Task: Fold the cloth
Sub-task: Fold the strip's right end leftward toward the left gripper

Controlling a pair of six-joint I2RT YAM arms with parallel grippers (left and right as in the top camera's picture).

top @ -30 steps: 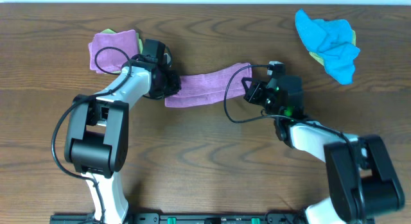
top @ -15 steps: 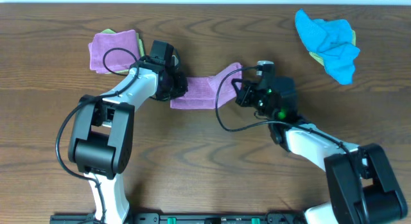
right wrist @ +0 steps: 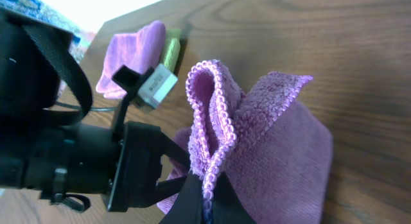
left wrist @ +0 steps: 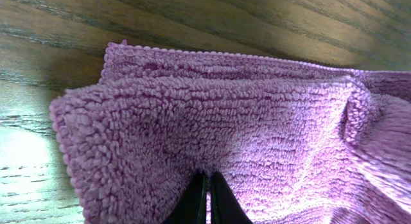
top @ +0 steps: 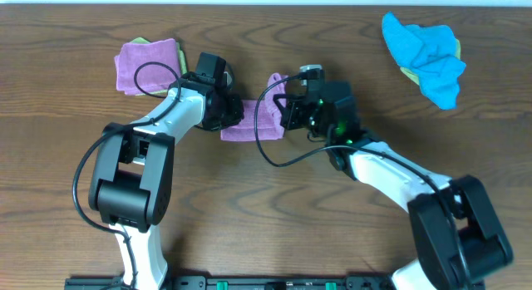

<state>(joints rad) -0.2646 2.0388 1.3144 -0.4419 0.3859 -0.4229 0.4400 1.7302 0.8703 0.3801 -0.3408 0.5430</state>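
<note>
- A crumpled blue cloth (top: 426, 51) lies near the far right corner of the counter (top: 274, 215), yellow-green fabric (top: 406, 73) peeking beneath.
- A folded purple cloth (top: 145, 64) rests on a green cloth (top: 139, 41) toward the far left corner.

Overhead, you get soft, even light across the desk (top: 291, 232), with only faint shadows around the purple cloth (top: 249, 120) and detail holding to the frame edges. In your left wrist view the cloth (left wrist: 225, 128) pile is crisp, and a pale sheen washes the desk (left wrist: 26, 166) at its lower left. In your right wrist view the cloth (right wrist: 270, 134) hem is sharp. Beyond it, upper left, the background burns out white, and the left arm (right wrist: 58, 153) beside it sits dark.
</note>
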